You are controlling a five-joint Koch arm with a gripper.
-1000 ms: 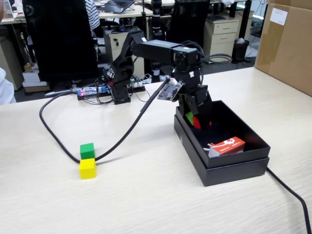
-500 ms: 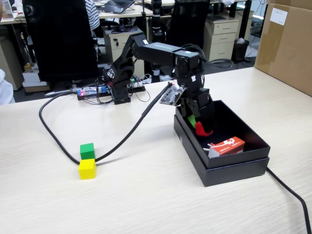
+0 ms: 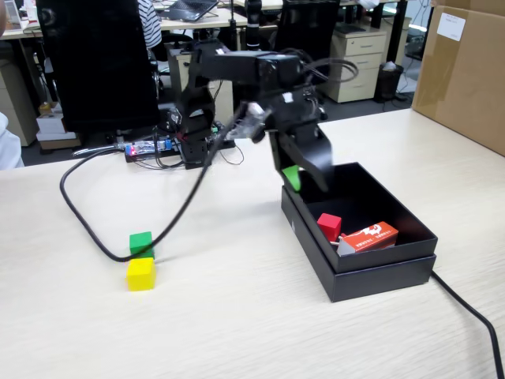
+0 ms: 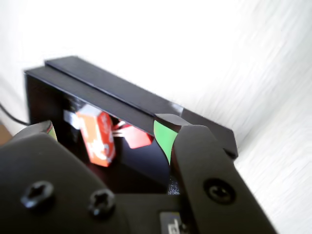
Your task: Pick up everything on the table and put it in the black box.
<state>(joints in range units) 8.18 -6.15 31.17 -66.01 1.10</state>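
While the red cube (image 3: 330, 226) lies loose on the floor of the black box (image 3: 371, 272) at right of centre in the fixed view, beside a red-and-white carton (image 3: 368, 236), the end effector (image 3: 304, 178) hangs above the box's far left corner with its jaws parted and nothing between them. The wrist view confirms this: the two dark jaws stand apart at the bottom of the frame (image 4: 109, 136), a green pad (image 4: 164, 138) showing on the inner face of one, and the cube (image 4: 137, 137) and carton (image 4: 96, 135) visible below through the gap.

Two cubes are left on the counter (image 3: 237, 316), at lower left of the fixed view: the green cube (image 3: 141, 244) and, just in front of it and touching or nearly so, the yellow cube (image 3: 141, 274). A black cable (image 3: 95, 225) passes across the front of the green one.

By my judgement the step in hand is the swing across to that pair. To do it well, lift clear of the box rim first, keep the jaws wide, and come down straight over one cube only. The yellow one looks the easier first pick, being farther from the cable. Set the jaws across its free sides, not the side facing the green cube, so the neighbour is not nudged or pinched along with it.
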